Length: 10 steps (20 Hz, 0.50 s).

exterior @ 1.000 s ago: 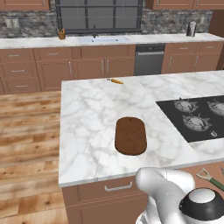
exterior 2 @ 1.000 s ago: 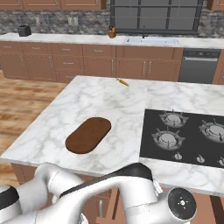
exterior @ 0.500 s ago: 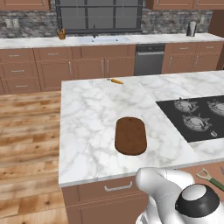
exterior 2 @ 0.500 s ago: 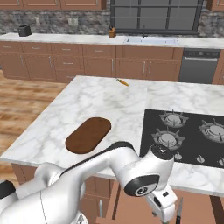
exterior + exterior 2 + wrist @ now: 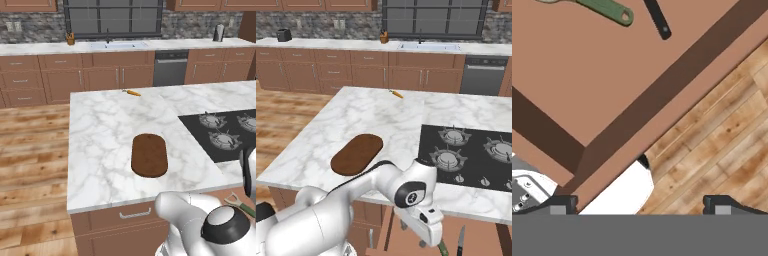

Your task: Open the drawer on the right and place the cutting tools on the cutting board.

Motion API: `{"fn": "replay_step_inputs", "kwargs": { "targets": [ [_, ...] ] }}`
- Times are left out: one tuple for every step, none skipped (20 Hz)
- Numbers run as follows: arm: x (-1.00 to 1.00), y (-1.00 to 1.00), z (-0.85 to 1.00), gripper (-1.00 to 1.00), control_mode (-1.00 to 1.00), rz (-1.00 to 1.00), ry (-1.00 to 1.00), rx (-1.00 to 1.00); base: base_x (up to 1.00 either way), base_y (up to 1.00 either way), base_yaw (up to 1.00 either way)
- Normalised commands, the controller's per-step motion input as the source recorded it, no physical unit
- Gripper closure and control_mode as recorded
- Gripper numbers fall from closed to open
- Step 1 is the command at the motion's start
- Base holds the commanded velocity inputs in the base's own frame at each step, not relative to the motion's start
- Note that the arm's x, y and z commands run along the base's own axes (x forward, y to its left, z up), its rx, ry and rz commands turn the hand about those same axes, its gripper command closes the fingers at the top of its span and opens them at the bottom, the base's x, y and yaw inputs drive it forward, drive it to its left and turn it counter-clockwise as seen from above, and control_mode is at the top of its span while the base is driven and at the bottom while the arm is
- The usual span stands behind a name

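Observation:
The drawer (image 5: 587, 70) is pulled out, its flat reddish-brown floor spreading under my hand; it also shows as the drawer (image 5: 481, 231) below the counter front. In it lie the green-handled peeler (image 5: 607, 10) and the knife (image 5: 657, 21) with its black handle, side by side at the top of the hand view. The knife (image 5: 461, 241) and peeler (image 5: 442, 248) lie ahead of my gripper (image 5: 413, 235). My gripper (image 5: 640, 204) is open, fingertips (image 5: 559, 202) wide apart, nothing between them. The dark brown cutting board (image 5: 149, 155) lies on the island near its front edge, also visible as the cutting board (image 5: 357, 153).
A small orange carrot (image 5: 132, 92) lies at the island's far edge. The black cooktop (image 5: 471, 155) takes up the island's right part. A shut drawer front with a curved silver handle (image 5: 135, 215) sits under the board. Wooden floor (image 5: 722, 130) runs beyond the drawer's wall.
The arm has risen in front of the island. The hand came into the right base view below the counter and has since edged a little left over the drawer.

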Motion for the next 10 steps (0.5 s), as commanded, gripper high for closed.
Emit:
{"fn": "replay_step_inputs", "kwargs": {
  "targets": [
    [0.0, 0.11, -0.28, -1.0, -1.0, 0.05, 0.22, 0.0, 0.0, 0.0, 0.0],
    [0.0, 0.13, -0.25, -1.0, -1.0, 0.07, 0.19, 0.0, 0.0, 0.0, 0.0],
    [0.0, 0.15, -0.24, -1.0, -1.0, 0.07, 0.17, 0.0, 0.0, 0.0, 0.0],
    [0.0, 0.13, -0.22, -1.0, -1.0, 0.07, 0.15, 0.0, 0.0, 0.0, 0.0],
    [0.0, 0.1, -0.24, -1.0, -1.0, 0.08, 0.15, 0.01, 0.0, 0.0, 0.0],
    [0.0, 0.1, -0.21, -1.0, -1.0, 0.09, 0.11, 0.03, 0.0, 0.0, 0.0],
    [0.0, 0.08, -0.21, -1.0, -1.0, 0.09, 0.11, 0.05, 0.0, 0.0, 0.0],
    [0.0, 0.09, -0.16, -1.0, -1.0, 0.11, 0.07, 0.07, 0.0, 0.0, 0.0],
    [0.0, 0.07, -0.12, -1.0, -1.0, 0.11, 0.05, 0.1, 0.0, 0.0, 0.0],
    [0.0, 0.11, -0.14, -1.0, -1.0, 0.13, 0.04, 0.1, 0.0, 0.0, 0.0]
  ]
}}
